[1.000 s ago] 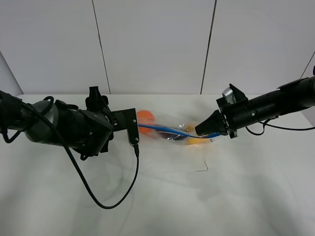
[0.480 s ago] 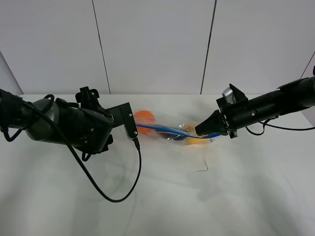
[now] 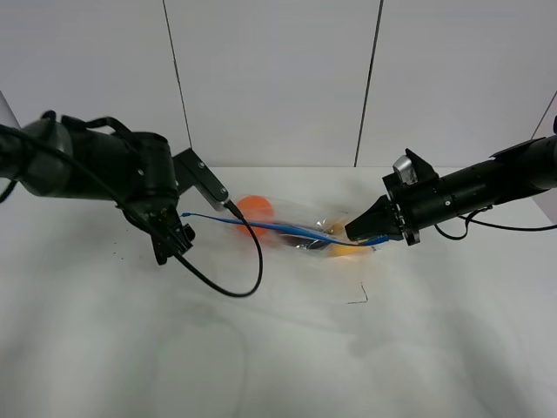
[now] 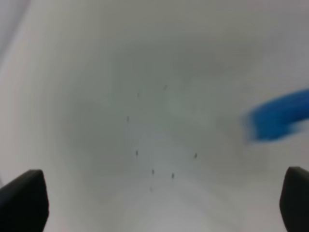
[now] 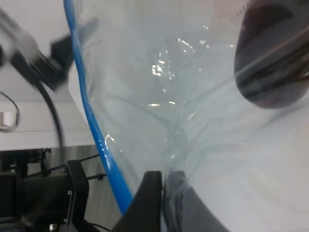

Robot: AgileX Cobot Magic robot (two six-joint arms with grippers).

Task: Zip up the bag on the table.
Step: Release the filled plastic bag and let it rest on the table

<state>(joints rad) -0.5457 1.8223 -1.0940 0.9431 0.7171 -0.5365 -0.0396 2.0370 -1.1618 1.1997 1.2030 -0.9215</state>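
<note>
Jaws of right gripper (image 3: pixel 359 232) were pinched shut on bag (image 3: pixel 300 231) corner. Left gripper (image 4: pixel 157 203) jaws stood spread wide; blue zipper strip (image 4: pixel 280 116) lay just ahead, not between them.

Bag (image 3: pixel 300 218) clear, blue zipper strip (image 3: pixel 261 225); orange, yellow, dark contents (image 3: pixel 258 207); table (image 3: pixel 261 348) white.

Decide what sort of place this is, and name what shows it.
Probably a robotics lab bench: a left arm and a right arm reach over a white table toward a clear bag, with a panelled wall behind.
</note>
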